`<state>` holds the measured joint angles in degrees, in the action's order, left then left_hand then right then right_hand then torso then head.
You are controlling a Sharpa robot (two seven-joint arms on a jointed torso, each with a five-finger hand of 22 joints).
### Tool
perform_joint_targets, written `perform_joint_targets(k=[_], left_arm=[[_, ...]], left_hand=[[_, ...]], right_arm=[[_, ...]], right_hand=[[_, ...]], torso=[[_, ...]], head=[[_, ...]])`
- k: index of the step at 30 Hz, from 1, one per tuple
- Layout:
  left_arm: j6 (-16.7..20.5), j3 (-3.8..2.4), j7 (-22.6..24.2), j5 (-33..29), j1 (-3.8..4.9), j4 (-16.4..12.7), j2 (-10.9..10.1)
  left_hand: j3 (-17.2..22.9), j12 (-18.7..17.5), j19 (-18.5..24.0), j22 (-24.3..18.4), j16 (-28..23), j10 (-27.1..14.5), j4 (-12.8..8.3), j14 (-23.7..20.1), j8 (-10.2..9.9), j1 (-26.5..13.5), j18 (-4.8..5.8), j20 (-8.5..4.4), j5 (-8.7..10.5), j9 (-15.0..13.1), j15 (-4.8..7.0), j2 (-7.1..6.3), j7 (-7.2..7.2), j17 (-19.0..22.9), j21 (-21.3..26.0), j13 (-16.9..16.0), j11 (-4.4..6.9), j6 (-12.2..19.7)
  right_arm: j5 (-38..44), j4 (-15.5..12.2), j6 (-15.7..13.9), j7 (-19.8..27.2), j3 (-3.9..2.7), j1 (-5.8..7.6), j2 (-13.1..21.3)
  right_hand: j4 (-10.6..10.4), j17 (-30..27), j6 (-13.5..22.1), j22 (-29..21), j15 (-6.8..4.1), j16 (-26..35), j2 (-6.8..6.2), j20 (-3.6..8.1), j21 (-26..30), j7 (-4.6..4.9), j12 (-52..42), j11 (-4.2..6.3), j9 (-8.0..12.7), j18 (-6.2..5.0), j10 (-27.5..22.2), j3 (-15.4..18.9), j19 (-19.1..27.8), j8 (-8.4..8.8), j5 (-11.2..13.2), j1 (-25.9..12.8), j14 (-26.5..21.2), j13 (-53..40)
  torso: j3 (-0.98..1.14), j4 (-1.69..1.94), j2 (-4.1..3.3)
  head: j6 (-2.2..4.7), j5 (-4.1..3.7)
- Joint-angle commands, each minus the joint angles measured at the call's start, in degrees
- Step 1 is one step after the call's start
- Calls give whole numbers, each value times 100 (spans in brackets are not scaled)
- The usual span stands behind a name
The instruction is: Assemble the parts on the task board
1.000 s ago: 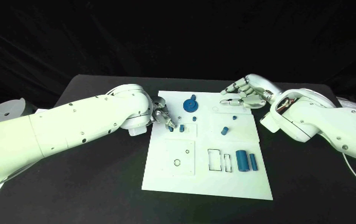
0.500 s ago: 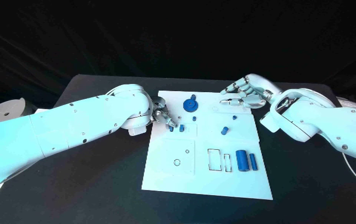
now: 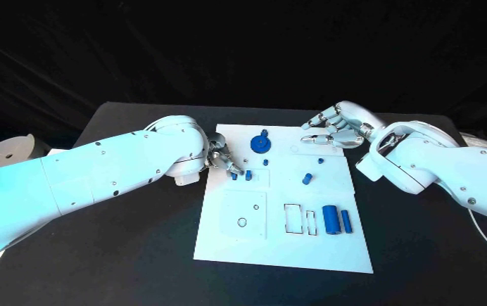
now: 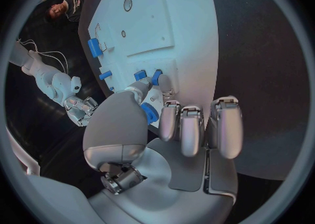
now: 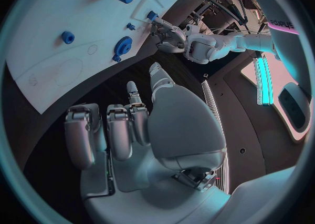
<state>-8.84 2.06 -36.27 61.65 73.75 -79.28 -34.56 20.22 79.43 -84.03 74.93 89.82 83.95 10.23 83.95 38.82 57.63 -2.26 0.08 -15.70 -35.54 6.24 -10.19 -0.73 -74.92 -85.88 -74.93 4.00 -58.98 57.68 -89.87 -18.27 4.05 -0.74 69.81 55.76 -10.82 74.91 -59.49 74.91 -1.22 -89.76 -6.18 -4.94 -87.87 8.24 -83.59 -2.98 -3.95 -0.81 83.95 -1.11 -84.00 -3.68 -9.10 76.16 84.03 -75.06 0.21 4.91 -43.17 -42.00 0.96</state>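
Observation:
The white task board (image 3: 284,246) lies mid-table. My left hand (image 3: 222,157) is at the board's left edge and holds nothing. A fingertip of it (image 4: 164,84) rests next to two short blue parts (image 3: 234,174) (image 3: 248,175) standing in the board. A blue gear (image 3: 261,142) sits at the far middle, with a tiny blue part (image 3: 266,161) below it. My right hand (image 3: 338,129) hovers over the board's far right corner, fingers apart, holding nothing. The gear (image 5: 122,47) also shows in the right wrist view.
A blue peg (image 3: 307,177) and a small blue part (image 3: 319,159) stand on the right half. Two blue cylinders (image 3: 330,217) (image 3: 346,221) lie near the right edge beside two rectangular slots (image 3: 293,219). A round hole (image 3: 241,220) marks the near left panel.

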Motion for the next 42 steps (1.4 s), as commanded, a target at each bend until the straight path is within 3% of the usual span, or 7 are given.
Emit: perform_joint_targets(k=[1,23,26,30,34,38,42], left_arm=[[-103,34,-112,22,-49,4,-13],[1218,13,325,-763,-51,-141,-222],[1668,14,922,-1231,-51,-164,-276],[2180,16,1953,-1895,-51,-159,-306],[2448,18,2787,-2141,-51,-140,-303],[2448,28,3403,-1554,-55,-121,-243],[2364,81,3626,-397,-69,-90,-117]], left_hand=[[-151,24,-401,1074,18,127,53,605,22,-48,100,-52,-1,7,55,45,19,-1508,-23,-212,16,-25],[-1765,-210,-325,919,18,-9,641,605,89,-82,50,-51,398,111,48,419,57,-1508,151,30,-16,131],[-1865,-675,-147,570,18,-322,640,605,26,130,-50,-19,380,148,10,525,146,-1508,508,553,-82,395],[-1798,-2827,416,-384,-451,-2068,611,310,-271,719,-285,169,346,335,-250,695,502,-774,1550,2791,-402,1193],[-1550,-3550,1903,-2452,-2038,-3031,346,-917,-580,1581,-713,414,322,599,-552,708,859,1232,3998,3311,-745,1799],[-1025,-4339,2260,-2799,-3385,-3509,-85,-2039,-897,2564,-739,601,409,981,-721,651,1067,2698,4568,4013,-988,1870],[-497,-5059,2185,-2990,-3680,-3339,-332,-2102,-1409,3008,-829,676,834,1586,-755,355,1035,3122,4786,4884,-963,1537]], right_arm=[[7,-1,54,47,0,-4,-2],[-20,40,74,54,1,-13,-20],[-21,44,77,53,1,-14,-22],[-22,46,77,53,1,-17,-24],[-22,47,77,54,1,-18,-27],[-22,47,75,56,1,-20,-37],[-22,47,66,59,1,-21,-45]], right_hand=[[4,1509,24,1095,30,-24,68,-20,26,-26,26,-21,-9,-22,294,45,-370,-20,-29,-10,597,-1191],[-1,1509,28,1089,30,-24,73,-19,30,-25,26,-22,-8,-24,294,56,-366,-19,-40,-18,597,-1190],[-1,1509,28,1089,30,-24,73,-19,30,-25,26,-22,-8,-24,294,56,-366,-19,-40,-18,597,-1190],[-4,1509,30,1091,30,-24,80,-19,29,-25,28,-22,-8,-23,293,63,-368,-18,-56,-20,597,-1189],[-4,1509,31,1088,30,-24,83,-19,31,-24,24,-22,-8,-24,294,67,-366,-18,-65,-20,597,-1191],[-4,1509,31,1088,30,-24,83,-19,31,-24,24,-22,-8,-24,294,67,-366,-18,-65,-20,597,-1191],[-4,1509,31,1090,30,-24,86,-19,30,-24,24,-22,-8,-24,294,69,-367,-18,-71,-19,597,-1190]], torso=[[-1,0,-3],[-7,3,-2],[-4,6,-2],[-3,7,1],[-3,7,2],[-1,12,4],[-6,5,-3]], head=[[6,-3],[3,-32],[9,-46],[15,-54],[27,-58],[38,-72],[66,-86]])
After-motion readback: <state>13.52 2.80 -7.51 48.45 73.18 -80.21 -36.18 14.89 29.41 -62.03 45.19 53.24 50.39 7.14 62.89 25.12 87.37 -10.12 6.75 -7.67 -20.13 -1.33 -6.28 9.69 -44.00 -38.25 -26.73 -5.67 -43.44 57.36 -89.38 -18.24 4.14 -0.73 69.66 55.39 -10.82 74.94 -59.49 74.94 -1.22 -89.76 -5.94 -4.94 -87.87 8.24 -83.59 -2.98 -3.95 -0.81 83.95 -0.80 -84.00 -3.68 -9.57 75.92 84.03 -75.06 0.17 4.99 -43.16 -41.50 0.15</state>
